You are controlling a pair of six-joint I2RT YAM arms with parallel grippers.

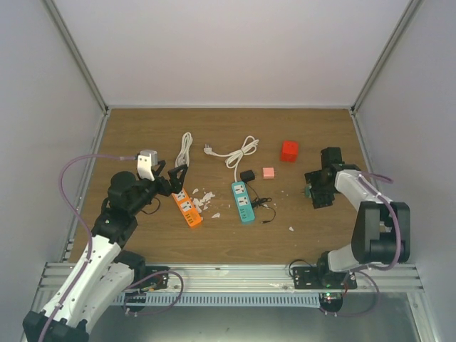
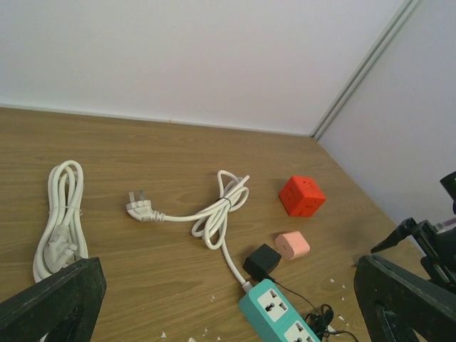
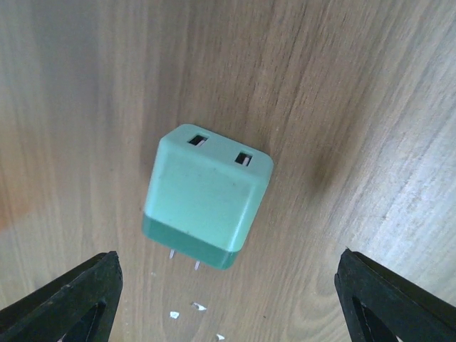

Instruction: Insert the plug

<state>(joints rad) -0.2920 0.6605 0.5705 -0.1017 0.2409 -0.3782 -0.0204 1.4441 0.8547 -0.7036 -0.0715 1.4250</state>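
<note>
A small black box is on the table at the far end of the teal power strip (image 1: 243, 201), its thin black wire (image 1: 262, 204) bundled to the strip's right. In the left wrist view the black box lies just beyond the teal strip (image 2: 281, 313). My left gripper (image 1: 171, 178) is open and empty, over the far end of the orange power strip (image 1: 187, 206), left of the plug; it is also seen from the left wrist (image 2: 228, 288). My right gripper (image 1: 314, 190) is open above the plug, a green adapter (image 3: 206, 196), far right of the black box.
A pink adapter (image 1: 268, 172) and a red cube socket (image 1: 288, 151) lie right of the black box. A coiled white cord (image 1: 185, 149) and the teal strip's white cord with its white plug (image 1: 209, 149) lie at the back. White scraps are scattered between the strips.
</note>
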